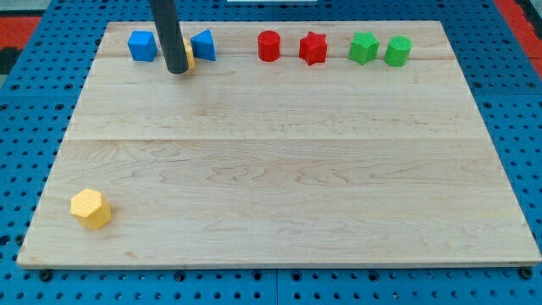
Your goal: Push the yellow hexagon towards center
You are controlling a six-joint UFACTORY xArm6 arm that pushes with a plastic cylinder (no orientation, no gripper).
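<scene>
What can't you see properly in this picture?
- Camera view: a yellow block is mostly hidden behind my rod; its shape cannot be told.
- Camera view: my tip covers its spot on the board.
- Camera view: the rod's upper part is cut off by the view's top.

A pale wooden board (279, 161) lies on a blue pegboard desk (34, 93) that shows past every edge; red pegboard (521, 13) fills both top corners; the light is even
</scene>
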